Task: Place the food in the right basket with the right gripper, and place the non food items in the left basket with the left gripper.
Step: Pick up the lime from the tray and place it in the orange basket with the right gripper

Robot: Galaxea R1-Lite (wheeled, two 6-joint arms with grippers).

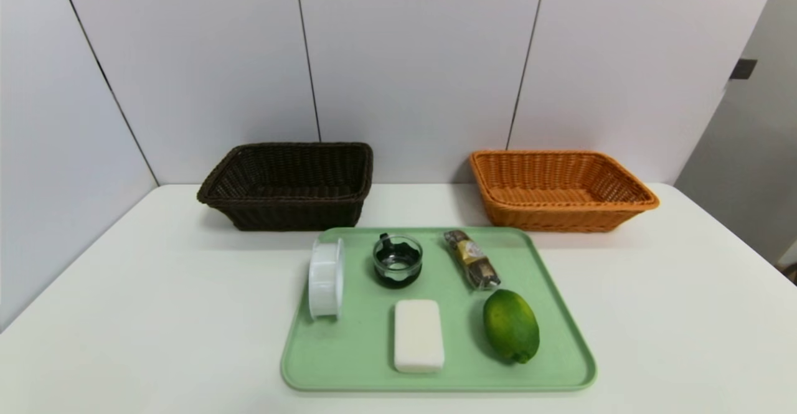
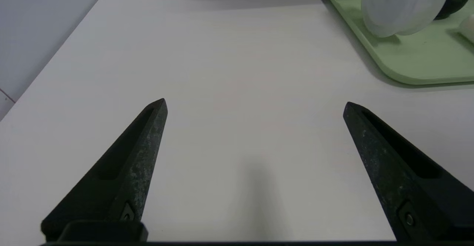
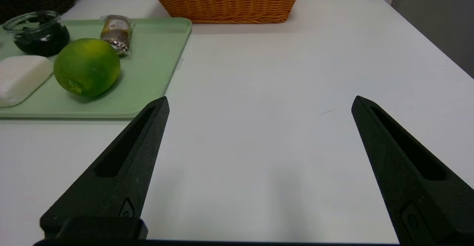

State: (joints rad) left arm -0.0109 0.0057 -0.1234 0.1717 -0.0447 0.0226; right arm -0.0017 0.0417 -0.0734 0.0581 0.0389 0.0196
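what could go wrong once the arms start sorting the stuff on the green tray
The lime is round and glossy, so it may roll or slip from the right tool. The white roll stands on edge at the tray rim and could tip or roll off when the left tool reaches it. The sweets stick lies close to the lime, so a wide-open tool may knock one while taking the other.

White table, pale grey panelled wall with dark seams, even light

No readable text, label, brand or number shows anywhere.
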